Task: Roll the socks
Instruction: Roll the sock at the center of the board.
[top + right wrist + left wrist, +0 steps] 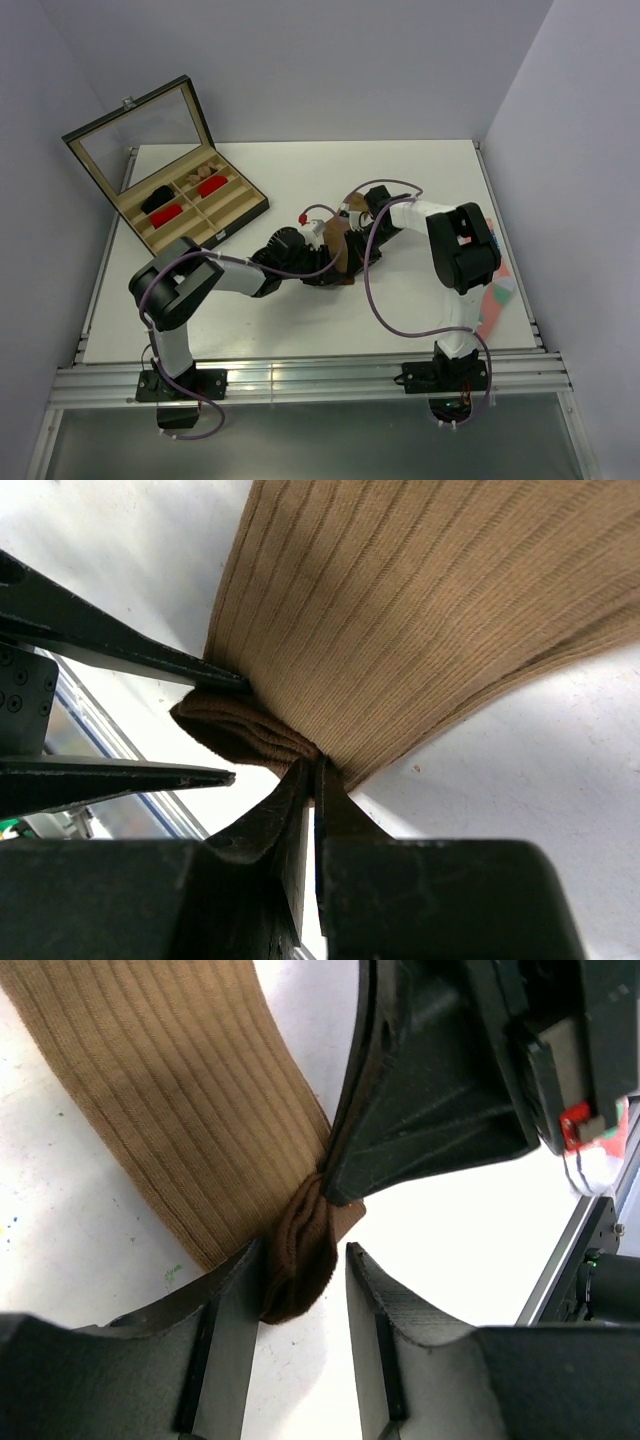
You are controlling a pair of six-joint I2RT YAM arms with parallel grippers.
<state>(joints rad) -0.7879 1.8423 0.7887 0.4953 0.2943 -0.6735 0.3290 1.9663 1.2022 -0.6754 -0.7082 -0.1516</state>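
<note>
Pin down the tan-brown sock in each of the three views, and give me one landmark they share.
Top external: tan-brown sock, a small brown patch at the centre of the table.
Left wrist: fills the upper left, running down to the fingers.
Right wrist: fills the upper right.
Shared landmark: the sock's darker bunched end, pinched by the right gripper, between the parted fingers of the left gripper.

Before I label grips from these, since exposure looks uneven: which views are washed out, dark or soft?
Left wrist: the table right of the tan sock is blown out white, the left end effector soft, sock ribs crisp. Right wrist: the right end effector is near-black, ribs sharp. Top external: even light, glare along the front rail.
</note>
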